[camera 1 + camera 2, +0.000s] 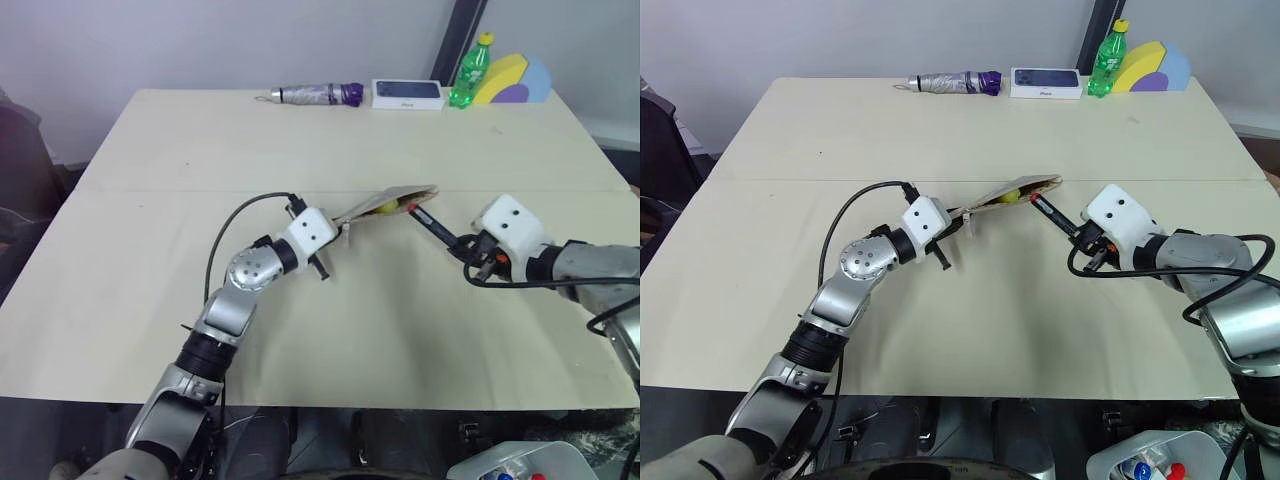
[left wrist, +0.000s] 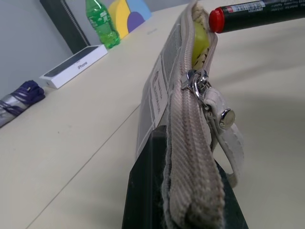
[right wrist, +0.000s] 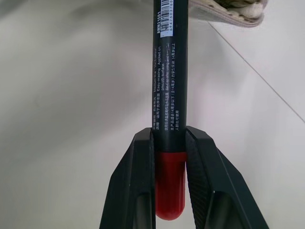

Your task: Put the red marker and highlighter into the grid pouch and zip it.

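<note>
We see a broad, matte cream surface (image 1: 300, 330), mostly bare around the grid pouch (image 1: 385, 205). That flat woven pouch is lifted edge-up mid-surface, the left gripper (image 2: 183, 191) with jaws clamped on its ribbed zipper end. The stubby highlighter (image 2: 200, 40) sits inside its open mouth. Beside that mouth, the right gripper's (image 3: 169, 157) jaws pinch the smooth, cylindrical red-tipped black marker (image 3: 170, 95), its printed label legible from the right wrist.

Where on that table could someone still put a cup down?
The near table in front of both arms is bare, and so is the wide middle band between the pouch and the far row. The far edge is crowded: folded umbrella, phone box, green bottle, yellow wedge.
</note>
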`<act>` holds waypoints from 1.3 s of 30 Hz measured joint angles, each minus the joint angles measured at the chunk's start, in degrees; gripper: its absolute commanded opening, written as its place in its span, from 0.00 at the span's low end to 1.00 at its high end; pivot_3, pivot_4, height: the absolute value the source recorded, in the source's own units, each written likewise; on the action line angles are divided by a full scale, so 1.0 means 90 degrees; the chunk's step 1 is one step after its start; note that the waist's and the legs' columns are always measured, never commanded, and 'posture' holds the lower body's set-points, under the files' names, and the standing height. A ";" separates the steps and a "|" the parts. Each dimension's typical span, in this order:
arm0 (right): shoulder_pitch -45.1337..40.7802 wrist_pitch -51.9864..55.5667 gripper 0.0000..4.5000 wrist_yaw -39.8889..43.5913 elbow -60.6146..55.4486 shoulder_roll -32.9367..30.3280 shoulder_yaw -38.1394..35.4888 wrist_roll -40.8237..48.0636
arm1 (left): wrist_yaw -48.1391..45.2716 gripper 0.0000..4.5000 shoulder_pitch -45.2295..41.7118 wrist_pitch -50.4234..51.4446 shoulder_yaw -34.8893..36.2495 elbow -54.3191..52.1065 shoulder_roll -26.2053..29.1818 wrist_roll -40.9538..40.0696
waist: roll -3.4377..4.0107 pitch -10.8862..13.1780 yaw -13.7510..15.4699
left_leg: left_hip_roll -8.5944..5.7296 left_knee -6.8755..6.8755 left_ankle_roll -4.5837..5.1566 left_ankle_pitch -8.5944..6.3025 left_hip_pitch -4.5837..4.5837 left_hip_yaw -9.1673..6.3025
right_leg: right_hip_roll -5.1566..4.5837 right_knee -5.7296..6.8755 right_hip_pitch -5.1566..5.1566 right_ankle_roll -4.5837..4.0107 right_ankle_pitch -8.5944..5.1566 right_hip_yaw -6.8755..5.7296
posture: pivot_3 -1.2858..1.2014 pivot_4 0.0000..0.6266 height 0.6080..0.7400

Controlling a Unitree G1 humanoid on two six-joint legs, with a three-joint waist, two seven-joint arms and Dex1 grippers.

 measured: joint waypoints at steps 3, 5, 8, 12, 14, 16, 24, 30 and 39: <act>-0.0001 -0.0001 0.08 0.0016 0.0010 -0.0012 0.0073 -0.0016 | -0.0065 0.00 0.0055 -0.0004 -0.0128 -0.0040 0.0067 0.0052 | 0.0000 0.0000 0.0002 | 0.0000 0.0000 0.0000 0.0000 0.0000 -0.0001 | 0.0000 0.0000 0.0000 0.0000 0.0000 0.0000 | 0.52 0.24 1.00; 0.0000 -0.0002 0.08 0.0033 0.0010 -0.0016 0.0078 -0.0016 | -0.0069 0.00 0.0056 -0.0005 -0.0150 -0.0043 0.0075 0.0069 | 0.0000 0.0000 0.0001 | 0.0000 0.0000 0.0000 0.0000 0.0000 0.0000 | 0.0000 0.0000 0.0000 0.0000 0.0000 0.0000 | 0.52 0.24 1.00; 0.0000 -0.0002 0.08 0.0074 0.0006 -0.0089 0.0099 -0.0021 | -0.0071 0.00 0.0055 -0.0030 -0.0184 -0.0044 0.0078 0.0084 | 0.0000 0.0000 0.0003 | 0.0000 0.0000 0.0000 0.0000 0.0000 0.0000 | 0.0000 0.0000 0.0000 0.0000 0.0000 0.0000 | 0.52 0.24 1.00; 0.0019 -0.0077 0.08 0.0154 -0.0035 -0.0354 0.0236 -0.0220 | -0.0144 0.00 0.0055 -0.0218 -0.0250 -0.0044 0.0182 0.0190 | 0.0001 0.0000 0.0003 | 0.0000 0.0000 0.0000 0.0000 0.0000 0.0000 | 0.0000 0.0000 -0.0001 0.0000 0.0000 0.0000 | 0.52 0.24 1.00; 0.0034 -0.0214 0.08 0.0216 -0.0053 -0.0543 0.0387 -0.0391 | -0.0185 0.00 0.0054 -0.0363 -0.0305 -0.0041 0.0268 0.0275 | 0.0002 0.0000 -0.0001 | 0.0000 -0.0002 0.0000 0.0000 0.0000 0.0000 | 0.0000 0.0000 -0.0002 0.0000 0.0000 0.0000 | 0.52 0.24 1.00; 0.0065 -0.0380 0.08 0.0285 -0.0056 -0.0716 0.0568 -0.0587 | -0.0216 0.00 0.0053 -0.0520 -0.0408 -0.0039 0.0340 0.0337 | 0.0002 0.0000 0.0001 | 0.0000 -0.0002 0.0000 0.0000 0.0000 0.0000 | -0.0001 0.0000 -0.0002 0.0000 0.0000 0.0000 | 0.52 0.24 1.00; -0.0200 -0.1204 0.08 0.0735 -0.0045 -0.0973 0.1715 -0.1541 | -0.0660 0.00 0.0012 -0.1314 -0.0757 0.0054 0.0791 0.0690 | 0.0004 0.0000 -0.0008 | 0.0001 -0.0003 0.0000 0.0000 0.0000 0.0002 | -0.0001 0.0000 -0.0004 0.0000 0.0000 0.0001 | 0.52 0.24 1.00; -0.0901 -0.1386 0.30 0.1219 -0.0055 -0.0683 0.2446 -0.2009 | -0.0931 0.00 -0.0144 -0.1526 -0.0907 0.0092 0.0852 0.0756 | 0.0004 0.0000 -0.0010 | 0.0001 -0.0004 -0.0001 0.0000 0.0000 0.0001 | -0.0002 -0.0001 -0.0005 0.0000 0.0000 0.0001 | 0.52 0.24 1.00; -0.1224 -0.0885 0.99 0.1497 -0.0194 -0.0412 0.1840 -0.1734 | -0.0977 0.00 -0.0144 -0.1281 -0.0889 0.0065 0.0743 0.0686 | 0.0005 0.0001 0.0001 | 0.0000 -0.0004 0.0000 -0.0001 -0.0001 -0.0001 | -0.0003 -0.0001 -0.0006 0.0000 0.0000 0.0001 | 0.52 0.24 1.00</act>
